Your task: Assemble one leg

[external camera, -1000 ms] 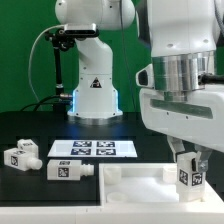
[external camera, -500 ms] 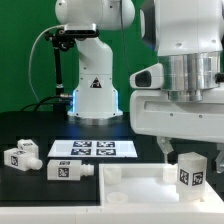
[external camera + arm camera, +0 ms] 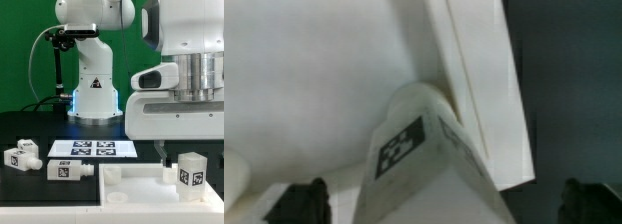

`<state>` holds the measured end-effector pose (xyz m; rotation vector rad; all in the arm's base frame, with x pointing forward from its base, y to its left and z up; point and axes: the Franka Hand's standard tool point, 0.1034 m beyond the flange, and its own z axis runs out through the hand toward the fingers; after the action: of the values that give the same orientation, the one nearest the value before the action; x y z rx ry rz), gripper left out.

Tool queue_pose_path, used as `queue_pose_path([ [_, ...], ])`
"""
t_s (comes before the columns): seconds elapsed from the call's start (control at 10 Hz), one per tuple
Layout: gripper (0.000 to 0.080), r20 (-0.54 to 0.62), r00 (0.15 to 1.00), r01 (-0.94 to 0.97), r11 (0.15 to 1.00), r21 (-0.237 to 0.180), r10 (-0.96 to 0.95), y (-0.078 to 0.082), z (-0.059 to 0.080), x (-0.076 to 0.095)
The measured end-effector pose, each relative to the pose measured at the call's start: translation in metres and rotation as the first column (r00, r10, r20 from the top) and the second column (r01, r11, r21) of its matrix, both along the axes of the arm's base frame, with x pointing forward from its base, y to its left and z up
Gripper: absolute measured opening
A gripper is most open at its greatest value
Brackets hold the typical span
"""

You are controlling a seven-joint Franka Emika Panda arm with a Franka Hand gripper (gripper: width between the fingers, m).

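One leg [image 3: 190, 172], a small white block with a tag marker, stands upright on the large white square panel [image 3: 130, 185] at the exterior view's right. My gripper [image 3: 188, 148] hangs just above it, open, with one finger [image 3: 160, 150] showing beside it. In the wrist view the leg [image 3: 423, 150] lies between my two dark fingertips [image 3: 295, 203], which stand well apart and do not touch it. The gripper [image 3: 441, 205] holds nothing. Three more legs [image 3: 20, 156] [image 3: 68, 170] lie on the black table at the exterior view's left.
The marker board [image 3: 92, 149] lies flat on the table behind the three loose legs. The arm's white base [image 3: 95, 95] stands at the back, before a green wall. The panel's raised rim [image 3: 112, 172] faces the loose legs.
My fingers have spread apart and let go of the leg. The hand has shifted a little sideways, leaving the leg standing on the panel.
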<state>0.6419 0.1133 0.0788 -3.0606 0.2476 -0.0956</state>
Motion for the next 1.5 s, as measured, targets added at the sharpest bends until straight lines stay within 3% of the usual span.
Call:
queue_pose_path([
  [0.1, 0.0648, -0.007, 0.974, -0.228, 0.973, -0.039, 0.228, 0.002, 0.000, 0.002],
  [0.2, 0.0648, -0.016, 0.959, -0.283, 0.958, -0.040, 0.282, 0.001, -0.001, 0.004],
  [0.3, 0.0648, -0.014, 0.965, -0.261, 0.965, -0.040, 0.260, 0.001, -0.001, 0.004],
  [0.4, 0.0560, -0.015, 0.970, -0.242, 0.969, -0.039, 0.242, 0.001, -0.001, 0.004],
  [0.5, 0.0560, -0.016, 0.977, -0.212, 0.977, -0.037, 0.212, 0.001, -0.001, 0.004],
  [0.6, 0.0369, -0.019, 0.991, -0.131, 0.991, -0.033, 0.130, 0.001, -0.001, 0.004],
  [0.7, 0.0285, -0.021, 0.998, -0.056, 0.998, -0.031, 0.055, -0.001, -0.001, 0.004],
  [1.0, 0.0285, -0.032, 0.952, 0.305, 0.952, -0.028, -0.306, -0.002, -0.002, 0.003],
  [1.1, 0.0285, -0.037, 0.901, 0.431, 0.902, -0.026, -0.432, -0.003, -0.001, 0.003],
  [1.4, 0.0285, -0.090, 0.550, 0.833, 0.553, -0.004, -0.830, -0.007, -0.002, 0.002],
  [1.5, 0.0285, -0.112, 0.395, 0.918, 0.398, 0.002, -0.912, -0.009, -0.004, 0.001],
])
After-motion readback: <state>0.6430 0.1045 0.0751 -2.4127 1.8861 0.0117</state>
